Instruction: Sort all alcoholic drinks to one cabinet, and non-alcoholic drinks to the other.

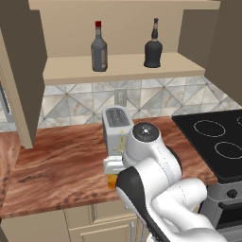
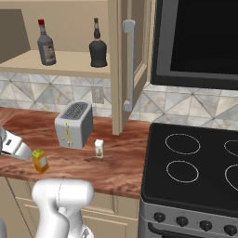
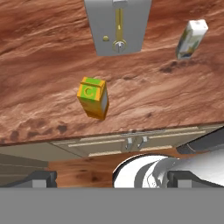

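gripper (image 3: 112,179): jaws wide apart, holding nothing, above the desk's front edge
orange-yellow carton (image 3: 93,97): upright near the desk (image 3: 39,87) front edge, bare wood around it
white-cream carton (image 2: 99,148): beside the toaster (image 2: 73,124), apart
grey bottle (image 1: 99,48), black bottle (image 1: 153,46): on the wider cabinet (image 1: 123,66) shelf, well apart
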{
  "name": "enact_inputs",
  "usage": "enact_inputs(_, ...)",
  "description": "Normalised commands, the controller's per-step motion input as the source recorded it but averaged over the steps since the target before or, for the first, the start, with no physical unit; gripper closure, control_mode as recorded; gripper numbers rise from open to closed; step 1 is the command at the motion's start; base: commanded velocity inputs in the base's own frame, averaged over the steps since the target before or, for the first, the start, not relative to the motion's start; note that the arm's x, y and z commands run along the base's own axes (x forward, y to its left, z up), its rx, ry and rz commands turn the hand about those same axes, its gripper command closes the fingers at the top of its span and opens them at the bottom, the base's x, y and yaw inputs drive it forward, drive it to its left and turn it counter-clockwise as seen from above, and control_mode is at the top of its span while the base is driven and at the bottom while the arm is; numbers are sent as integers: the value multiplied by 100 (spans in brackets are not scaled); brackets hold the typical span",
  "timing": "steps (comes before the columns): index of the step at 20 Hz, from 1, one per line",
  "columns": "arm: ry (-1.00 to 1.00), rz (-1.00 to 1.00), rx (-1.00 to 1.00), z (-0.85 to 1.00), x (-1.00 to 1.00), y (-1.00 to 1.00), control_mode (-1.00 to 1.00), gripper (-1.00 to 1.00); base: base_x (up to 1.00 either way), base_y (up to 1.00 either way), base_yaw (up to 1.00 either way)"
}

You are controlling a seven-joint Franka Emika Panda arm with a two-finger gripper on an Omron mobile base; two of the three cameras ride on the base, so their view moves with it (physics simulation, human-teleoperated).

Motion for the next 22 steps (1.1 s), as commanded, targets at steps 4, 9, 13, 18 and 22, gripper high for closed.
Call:
enact_inputs(4, 0, 0, -2, -23, 22, 0, -100, -100, 0, 0, 0)
enact_inputs(9, 0, 0, -3, -22, 18, 0, -100, -100, 0, 0, 0)
enact_inputs(13, 0, 0, -3, -16, 18, 0, -100, -100, 0, 0, 0)
enact_inputs(18, 1, 0, -2, -15, 22, 0, -100, -100, 0, 0, 0)
enact_inputs(22, 2, 0, -2, -19, 22, 2, -100, -100, 0, 0, 0)
